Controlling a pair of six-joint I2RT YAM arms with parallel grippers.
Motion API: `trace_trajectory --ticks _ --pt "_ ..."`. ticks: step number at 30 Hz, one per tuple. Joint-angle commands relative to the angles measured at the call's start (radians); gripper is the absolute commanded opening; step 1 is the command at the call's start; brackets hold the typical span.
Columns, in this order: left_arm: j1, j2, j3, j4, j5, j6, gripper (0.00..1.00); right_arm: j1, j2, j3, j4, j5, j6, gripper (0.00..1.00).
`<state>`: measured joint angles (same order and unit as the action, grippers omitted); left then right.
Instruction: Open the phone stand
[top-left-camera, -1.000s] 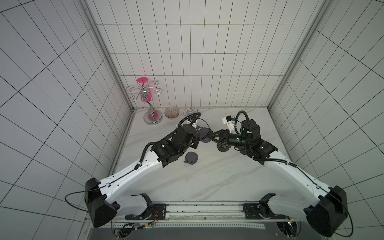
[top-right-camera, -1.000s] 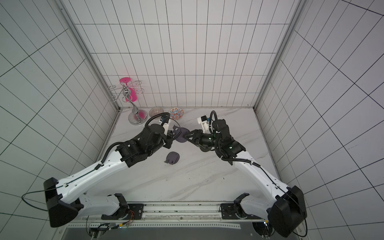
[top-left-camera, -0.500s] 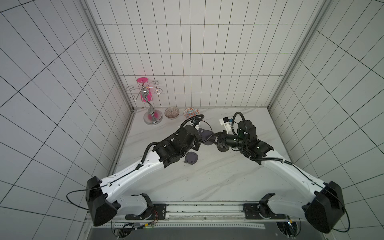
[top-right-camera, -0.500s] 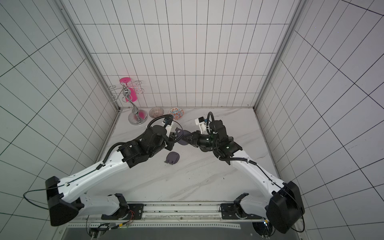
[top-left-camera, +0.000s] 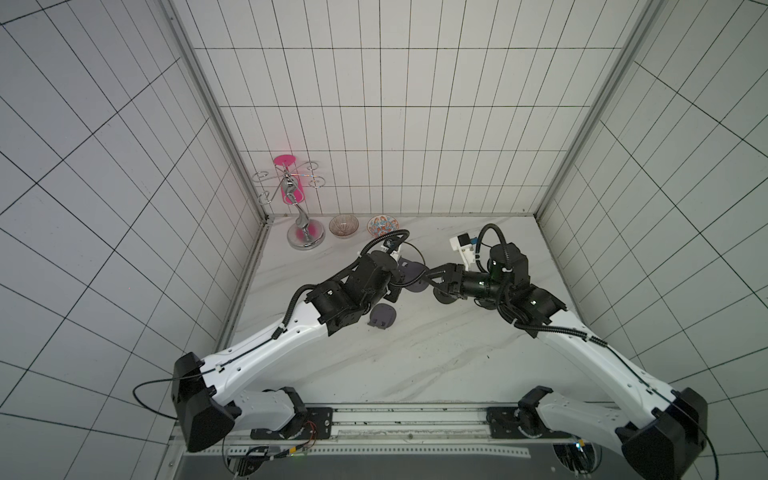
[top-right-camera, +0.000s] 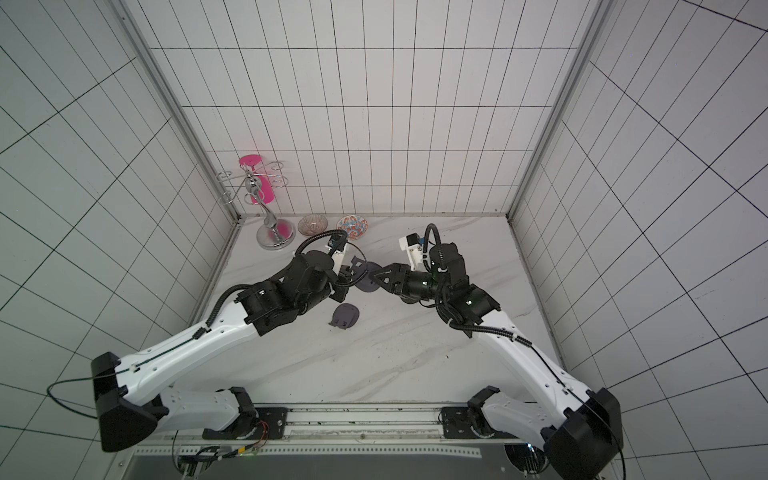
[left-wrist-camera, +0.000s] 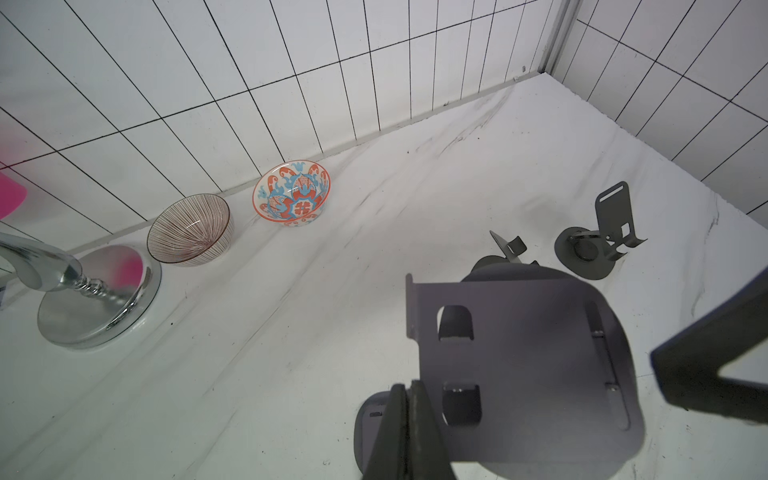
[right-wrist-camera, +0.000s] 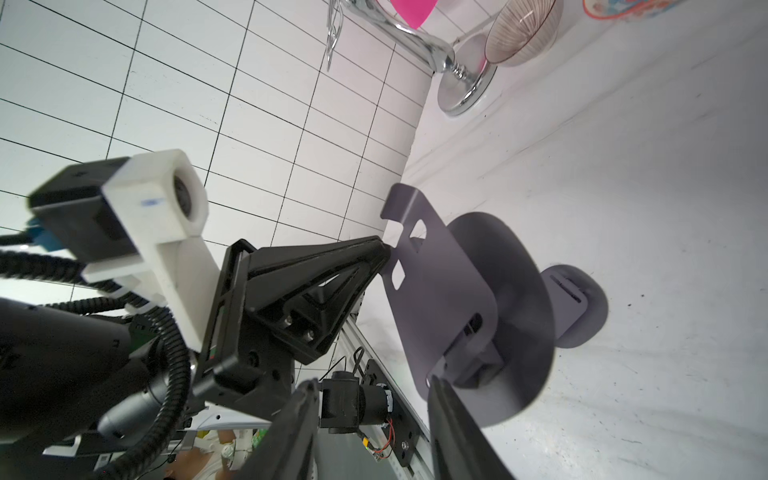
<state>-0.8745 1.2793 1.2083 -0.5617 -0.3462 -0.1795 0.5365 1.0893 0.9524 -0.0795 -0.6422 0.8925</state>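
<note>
RISK: left hand (left-wrist-camera: 409, 390) clenched on only the plate's edge; a hinge pull may twist the phone stand (right-wrist-camera: 449, 299) loose, dropping it | RIGHT: right hand (right-wrist-camera: 372, 380) released, jaws spread beside the base | STAND: grey, cut-out plate on round base, seemingly part-opened; aloft above the bench (top-left-camera: 415, 365), centre-far

no legible text, labels, brands or numbers in any view, patterned bowl (left-wrist-camera: 292, 193) on the tabletop carries a red glyph-like mark at its centre, too stylised to read
</note>
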Motion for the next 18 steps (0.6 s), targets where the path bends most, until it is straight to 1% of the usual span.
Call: trace_trajectory --ticks 1,2,3,8,13,18 --pt "-0.001 -0.010 0.033 0.037 -0.007 -0.005 0.00 -0.015 -0.012 0.009 -0.069 0.030 -0.028 0.47" --pt "-0.001 -0.010 0.034 0.036 -0.006 -0.005 0.00 -0.018 -0.010 0.009 -0.072 0.034 -0.028 0.47" --pt "-0.001 -0.009 0.034 0.037 -0.005 -0.004 0.00 -0.017 -0.009 0.011 -0.081 0.043 -0.058 0.47" --pt "-0.001 -0.017 0.043 0.029 -0.008 -0.003 0.00 -0.023 0.015 0.025 -0.113 0.043 -0.076 0.46" --pt "-0.001 -0.017 0.048 0.029 0.009 -0.001 0.00 -0.024 0.018 0.008 -0.064 0.033 -0.066 0.46" --pt "-0.003 -0.021 0.043 0.036 0.030 0.007 0.00 -0.024 0.032 0.029 -0.064 0.032 -0.075 0.46"
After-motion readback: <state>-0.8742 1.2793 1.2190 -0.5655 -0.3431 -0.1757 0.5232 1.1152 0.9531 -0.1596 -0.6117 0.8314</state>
